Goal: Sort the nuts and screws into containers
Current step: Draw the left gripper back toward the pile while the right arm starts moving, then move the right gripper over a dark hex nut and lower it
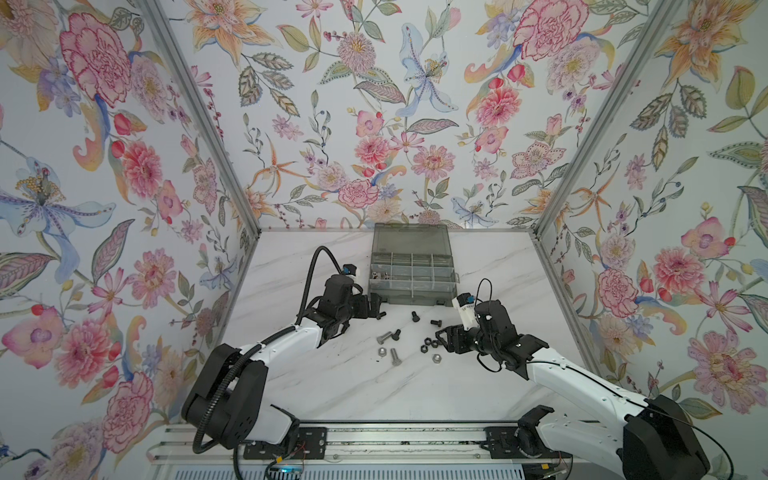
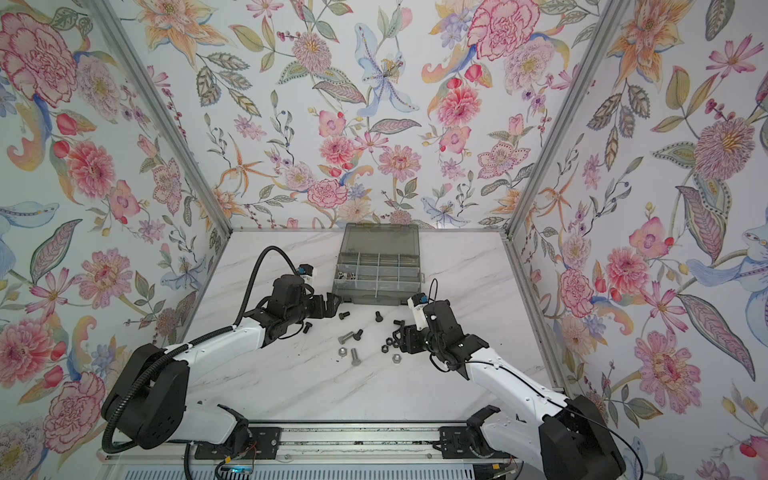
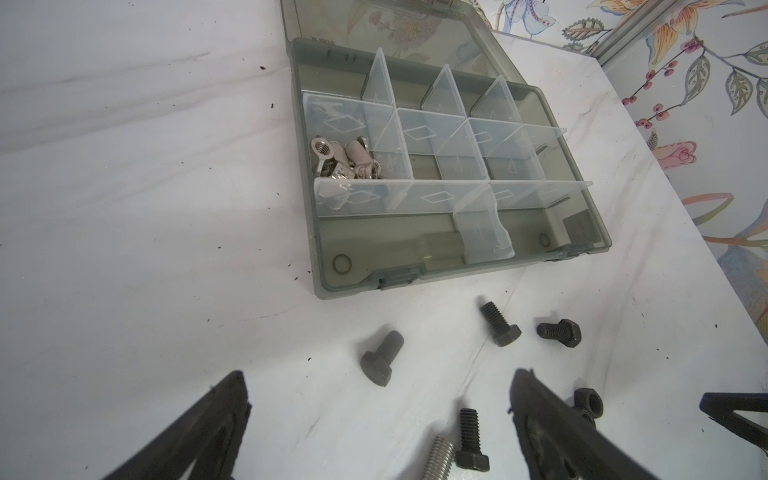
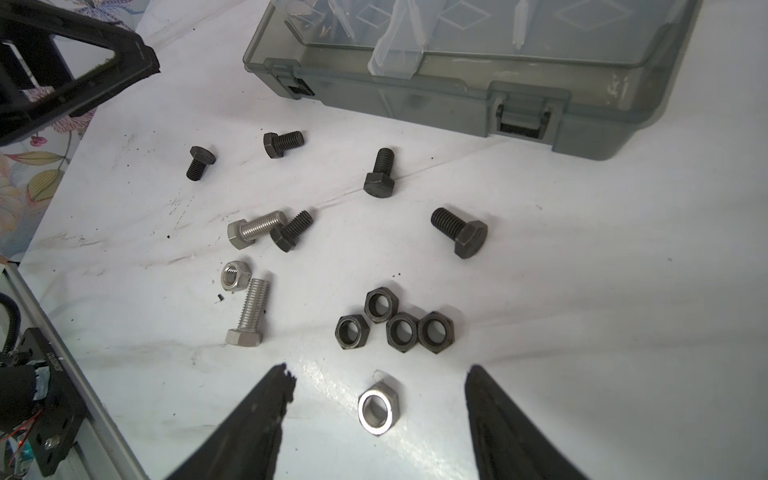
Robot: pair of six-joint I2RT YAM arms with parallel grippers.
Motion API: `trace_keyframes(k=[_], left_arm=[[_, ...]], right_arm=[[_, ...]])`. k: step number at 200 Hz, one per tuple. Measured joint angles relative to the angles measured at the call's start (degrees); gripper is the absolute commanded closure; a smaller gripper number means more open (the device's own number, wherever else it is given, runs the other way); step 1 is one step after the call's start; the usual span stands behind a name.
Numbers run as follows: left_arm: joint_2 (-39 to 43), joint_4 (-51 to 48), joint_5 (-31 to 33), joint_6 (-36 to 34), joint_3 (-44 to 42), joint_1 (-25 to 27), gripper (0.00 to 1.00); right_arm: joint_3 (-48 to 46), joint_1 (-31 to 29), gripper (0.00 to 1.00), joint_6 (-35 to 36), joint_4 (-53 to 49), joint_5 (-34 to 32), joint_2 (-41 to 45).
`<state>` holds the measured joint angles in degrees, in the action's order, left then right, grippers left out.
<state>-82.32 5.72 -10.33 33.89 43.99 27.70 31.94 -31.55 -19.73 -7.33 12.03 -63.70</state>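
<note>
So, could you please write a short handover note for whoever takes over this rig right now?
Left end effector: open, holding nothing, above the table in front of the organizer box.
Right end effector: open, holding nothing, aimed at a silver nut on the table.
Done: silver wing nuts sit in one cell; the other visible cells look empty.
Left: five black screws, two silver screws, four black nuts, that silver nut and a second silver nut, all loose on the table.
</note>
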Motion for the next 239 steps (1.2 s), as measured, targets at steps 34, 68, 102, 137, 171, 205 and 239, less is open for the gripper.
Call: trace_keyframes(k=[34,68,102,137,171,205,239], left_arm=[[0.0,0.1,0.0,0.0,-0.5,0.0,0.01],[0.0,0.1,0.0,0.0,-0.6,-0.1,0.01],[0.0,0.1,0.0,0.0,-0.6,-0.3,0.01],[0.0,0.1,-0.1,0.0,-0.6,-0.3,0.01],[0.0,0.1,-0.2,0.0,-0.6,-0.3,0.01],[0.0,0.3,-0.3,0.0,-0.8,-0.3,0.01],[0.0,0.4,-0.5,0.0,-1.5,-0.3,0.01]], right_arm=[[0.9,0.0,0.3,0.4,-1.7,-1.4,-0.8],[1.6,0.0,0.3,0.9,-3.0,-2.6,-1.6],[2.8,-0.5,0.31,0.9,-5.1,-4.4,-3.6],[4.1,-1.7,0.34,0.9,-6.5,-6.4,-5.3],[6.0,-3.4,0.38,0.8,-7.5,-8.9,-8.0],[7.4,-4.5,0.39,0.9,-8.9,-11.0,-10.8],[8.5,-5.5,0.39,0.9,-10.5,-13.5,-13.1]])
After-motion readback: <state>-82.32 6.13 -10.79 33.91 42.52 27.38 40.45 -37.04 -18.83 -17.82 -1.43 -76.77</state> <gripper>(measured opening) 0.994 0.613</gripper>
